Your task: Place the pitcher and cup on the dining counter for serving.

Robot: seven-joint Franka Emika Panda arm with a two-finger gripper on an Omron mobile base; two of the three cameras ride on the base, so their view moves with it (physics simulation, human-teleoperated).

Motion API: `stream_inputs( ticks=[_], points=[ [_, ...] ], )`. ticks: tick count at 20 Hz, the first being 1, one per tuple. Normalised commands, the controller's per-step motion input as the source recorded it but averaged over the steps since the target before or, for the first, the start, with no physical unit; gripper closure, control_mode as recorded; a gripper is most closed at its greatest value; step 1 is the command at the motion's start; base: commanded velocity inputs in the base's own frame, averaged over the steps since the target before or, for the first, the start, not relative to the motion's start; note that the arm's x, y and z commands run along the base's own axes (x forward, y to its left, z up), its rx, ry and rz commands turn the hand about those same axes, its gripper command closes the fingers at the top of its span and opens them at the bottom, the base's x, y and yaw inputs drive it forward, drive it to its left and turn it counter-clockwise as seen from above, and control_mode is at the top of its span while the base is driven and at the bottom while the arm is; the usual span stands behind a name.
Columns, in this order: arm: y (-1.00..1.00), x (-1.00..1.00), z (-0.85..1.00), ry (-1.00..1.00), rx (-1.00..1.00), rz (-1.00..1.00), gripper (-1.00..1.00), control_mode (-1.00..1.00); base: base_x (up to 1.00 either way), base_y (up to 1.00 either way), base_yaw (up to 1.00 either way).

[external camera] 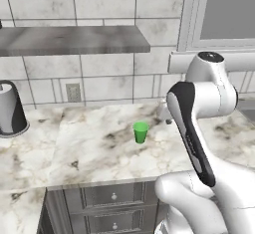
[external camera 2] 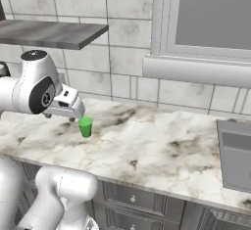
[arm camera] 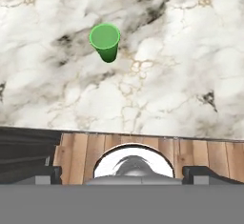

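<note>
The cup (external camera: 141, 132) stands upright on the marble table (external camera: 74, 148), out in the middle of the top with bare stone on every side. In the left base view a grey shelf (external camera: 74, 40) hangs on the tiled wall above the table, a wall socket (external camera: 73, 92) sits under it, and a paper towel roll (external camera: 11, 109) stands at the far left edge; drawers (external camera: 113, 196) run below the front edge. The right base view adds a window (external camera 2: 211, 13) with a deep sill and a sink (external camera 2: 236, 153) sunk into the table well to the right of the cup, with a wide stretch of open top between them. There the arm's hand end hangs just left of and slightly above the cup, apart from it. The hand view looks down on the cup's open mouth, the table's front edge below it and a wooden floor (arm camera: 76, 154) past that edge. The gripper (arm camera: 128, 173) holds its two tips spread wide, with nothing between them
</note>
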Motion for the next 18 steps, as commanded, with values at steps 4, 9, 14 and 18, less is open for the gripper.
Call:
stream_inputs(
  ticks=[4,9,14,18],
  points=[
    [0.01,0.90,-0.41,0.08,0.00,0.00,-1.00,-1.00,0.00,0.00,0.00],
    [-0.04,0.80,-0.56,0.00,0.01,0.00,-1.00,-1.00,0.00,0.00,0.00],
    [0.00,0.63,-0.61,0.00,0.02,0.00,-1.00,-1.00,0.00,0.00,0.00],
    [0.00,0.70,-0.57,0.01,0.01,0.00,-1.00,-1.00,0.00,0.00,0.00]
  ],
)
